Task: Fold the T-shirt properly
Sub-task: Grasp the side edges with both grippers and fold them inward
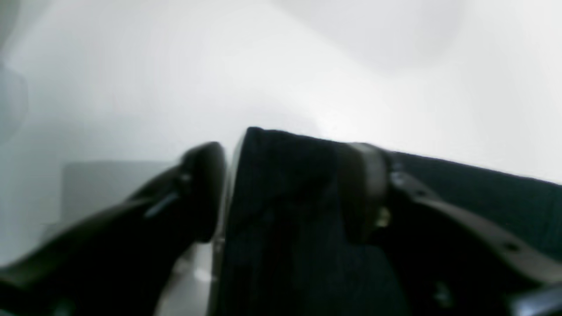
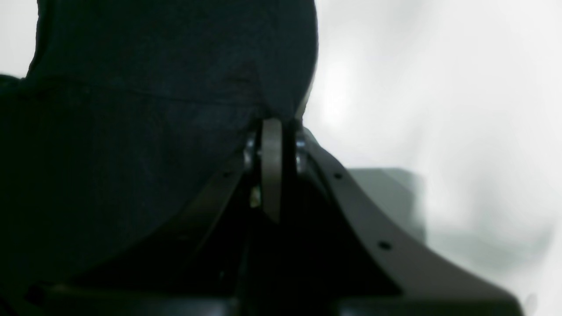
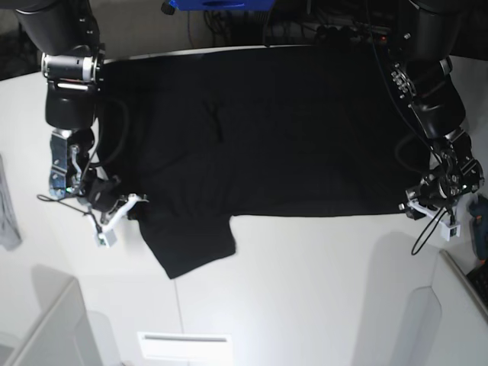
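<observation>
Black T-shirt (image 3: 259, 130) spread on white table (image 3: 305, 290)

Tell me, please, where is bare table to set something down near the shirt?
The white table is bare in front of the T-shirt, from its near hem to the table's front edge, right of the hanging sleeve. It is crowded at both hem corners, where the left tool and the right tool meet the cloth.
</observation>
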Controlling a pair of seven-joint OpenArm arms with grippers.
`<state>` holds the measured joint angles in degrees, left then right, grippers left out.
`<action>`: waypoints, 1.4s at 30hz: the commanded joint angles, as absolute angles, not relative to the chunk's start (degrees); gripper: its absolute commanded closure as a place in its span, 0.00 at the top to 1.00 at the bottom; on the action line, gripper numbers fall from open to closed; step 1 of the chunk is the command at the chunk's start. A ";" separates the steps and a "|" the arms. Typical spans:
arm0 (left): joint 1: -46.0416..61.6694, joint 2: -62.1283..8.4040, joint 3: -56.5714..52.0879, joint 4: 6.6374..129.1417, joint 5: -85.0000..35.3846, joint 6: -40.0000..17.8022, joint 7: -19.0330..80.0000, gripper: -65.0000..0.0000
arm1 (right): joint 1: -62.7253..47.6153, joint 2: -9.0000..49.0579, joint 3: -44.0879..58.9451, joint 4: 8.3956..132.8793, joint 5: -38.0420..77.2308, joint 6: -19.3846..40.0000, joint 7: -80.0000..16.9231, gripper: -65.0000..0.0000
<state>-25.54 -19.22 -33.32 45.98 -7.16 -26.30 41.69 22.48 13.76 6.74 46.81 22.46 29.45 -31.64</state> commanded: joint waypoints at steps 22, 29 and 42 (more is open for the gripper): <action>-24.92 -19.82 -33.45 47.16 -7.34 -32.66 40.48 0.00 | 20.53 14.02 6.81 56.04 21.14 28.18 -31.52 0.00; -22.73 -19.65 -33.71 55.78 -7.34 -32.84 46.64 0.00 | 20.26 14.11 6.81 57.45 21.23 28.18 -31.60 0.00; -18.51 -21.85 -33.36 60.88 -19.65 -32.84 50.51 0.00 | 18.86 14.11 6.81 64.40 21.23 28.18 -31.34 0.00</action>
